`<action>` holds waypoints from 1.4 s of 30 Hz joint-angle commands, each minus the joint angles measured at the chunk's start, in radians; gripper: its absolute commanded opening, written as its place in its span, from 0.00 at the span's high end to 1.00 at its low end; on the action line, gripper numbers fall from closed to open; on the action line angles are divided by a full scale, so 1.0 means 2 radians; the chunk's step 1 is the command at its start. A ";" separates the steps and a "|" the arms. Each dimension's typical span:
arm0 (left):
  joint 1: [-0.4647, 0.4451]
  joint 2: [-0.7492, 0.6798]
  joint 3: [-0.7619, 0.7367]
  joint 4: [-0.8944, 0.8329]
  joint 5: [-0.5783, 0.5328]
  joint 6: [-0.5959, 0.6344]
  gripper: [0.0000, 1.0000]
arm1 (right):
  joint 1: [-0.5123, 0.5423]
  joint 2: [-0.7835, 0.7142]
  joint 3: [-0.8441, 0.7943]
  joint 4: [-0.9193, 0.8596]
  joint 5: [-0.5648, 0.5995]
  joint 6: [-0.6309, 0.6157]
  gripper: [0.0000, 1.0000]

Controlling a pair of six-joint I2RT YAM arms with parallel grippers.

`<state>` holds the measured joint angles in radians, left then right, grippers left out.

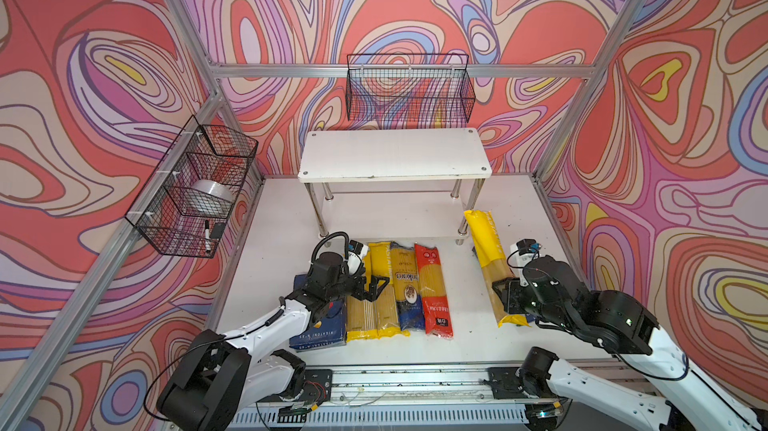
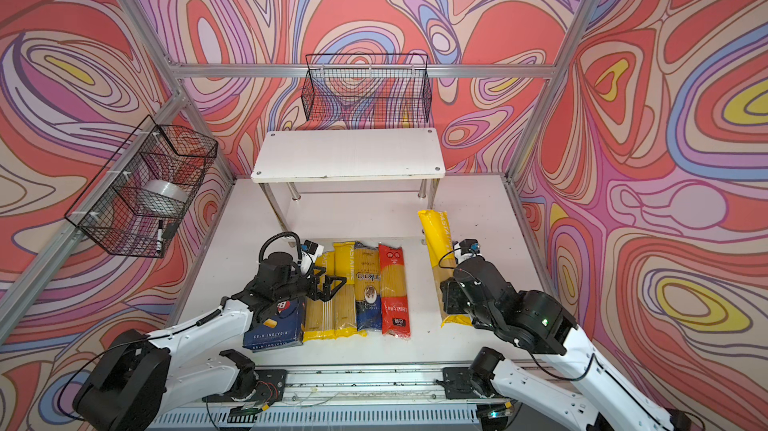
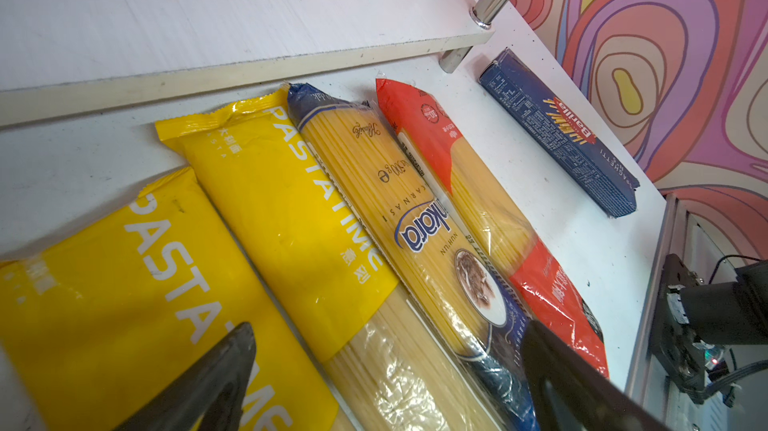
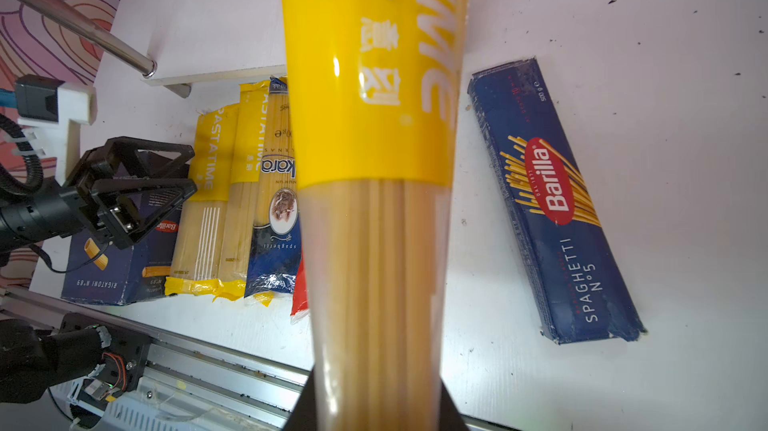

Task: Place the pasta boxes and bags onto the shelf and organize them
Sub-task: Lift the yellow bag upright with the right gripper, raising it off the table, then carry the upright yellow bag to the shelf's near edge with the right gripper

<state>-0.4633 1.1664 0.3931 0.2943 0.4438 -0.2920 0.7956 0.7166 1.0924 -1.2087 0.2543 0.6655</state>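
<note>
Top board [image 1: 395, 157] of the shelf is bare, free full width; wire basket [image 1: 409, 88] on the back wall hangs over its rear edge. Lower board [image 1: 386, 221] bare too, open from the front between the legs. Row of bags [image 1: 399, 287] packed side to side just before it, no gaps. Bare table strip [image 1: 467, 296] between the red bag [image 1: 434, 289] and the yellow bag [image 1: 486, 250] clamped in the right gripper [image 1: 508, 294]; that bag's far end is near the front right leg [image 1: 468, 213]. Left gripper [image 1: 372, 283], jaws apart, hangs over the row's left end.
</note>
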 commanded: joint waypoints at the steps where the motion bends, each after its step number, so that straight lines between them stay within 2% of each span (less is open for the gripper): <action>1: -0.003 -0.008 0.001 -0.005 -0.002 0.003 0.00 | 0.002 0.000 0.046 0.029 0.039 -0.010 1.00; 7: -0.002 -0.017 -0.001 -0.006 -0.001 0.001 0.00 | 0.003 0.002 0.076 0.004 0.033 0.002 1.00; 17: -0.002 -0.025 -0.003 -0.010 -0.007 0.004 0.00 | 0.002 0.022 0.148 -0.025 0.026 -0.021 1.00; 34: -0.002 -0.019 -0.001 -0.006 0.001 0.001 0.00 | 0.003 0.143 0.313 -0.050 0.050 -0.079 1.00; 42: -0.003 -0.023 -0.002 -0.007 0.001 0.001 0.00 | 0.003 0.210 0.389 -0.070 0.090 -0.091 1.00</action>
<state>-0.4648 1.1313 0.3927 0.2802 0.4442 -0.2920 0.7952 1.1118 1.7882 -1.4372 0.3466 0.5171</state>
